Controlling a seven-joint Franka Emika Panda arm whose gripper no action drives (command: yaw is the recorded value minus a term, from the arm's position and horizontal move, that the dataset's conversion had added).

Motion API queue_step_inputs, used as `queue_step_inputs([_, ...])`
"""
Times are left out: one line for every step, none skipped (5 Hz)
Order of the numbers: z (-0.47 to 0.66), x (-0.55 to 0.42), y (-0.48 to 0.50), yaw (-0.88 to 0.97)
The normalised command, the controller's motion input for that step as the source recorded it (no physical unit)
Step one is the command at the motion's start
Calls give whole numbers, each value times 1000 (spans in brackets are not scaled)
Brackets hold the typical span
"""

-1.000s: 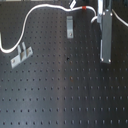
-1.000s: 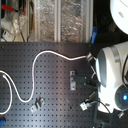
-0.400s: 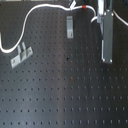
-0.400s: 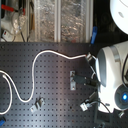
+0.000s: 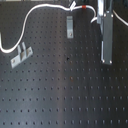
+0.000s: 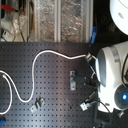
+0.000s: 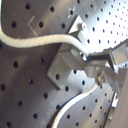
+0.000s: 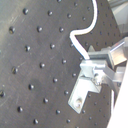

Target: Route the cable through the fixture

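Left to right in the first exterior view: at that first exterior view's left edge, one end of the cable (image 5: 30, 22) on the black perforated table (image 5: 65, 95), curving past a small metal clip (image 5: 21, 55) lying flat near the left side. Then rising in a broad white arc toward the far edge, passing behind the upright metal fixture (image 5: 70, 27) near the top centre. Just right of the fixture, the red tape band (image 5: 83, 7) on the cable, next to the arm's tall grey finger block (image 5: 106, 37) standing at the first exterior view's right.

In the second exterior view, same order: cable (image 6: 30, 75) looping from the second exterior view's left edge, down and around near the small clip (image 6: 38, 104), up over the table (image 6: 50, 112), then across to the white robot arm (image 6: 112, 75) at the right. Fixture (image 6: 73, 80) between the loop and the arm, beside it rather than under the cord.

In the first wrist view, braided cable (image 7: 35, 41) running over the top of the angled fixture (image 7: 62, 65) and into the gripper (image 7: 97, 67); jaws clenched on the cable. A thinner stretch trailing away below.

In the second wrist view, a thin run of cable (image 8: 82, 30) bending into the gripper (image 8: 95, 67), with a holed metal tab (image 8: 82, 95) hanging beneath.
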Motion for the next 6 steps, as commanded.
queue_step_inputs([357,-1,-21,0])
queue_step_inputs([120,-40,-5,0])
queue_step_inputs([3,-128,-112,23])
queue_step_inputs([-230,-303,-121,57])
queue_step_inputs([-205,-290,-183,34])
queue_step_inputs([-162,-291,-183,80])
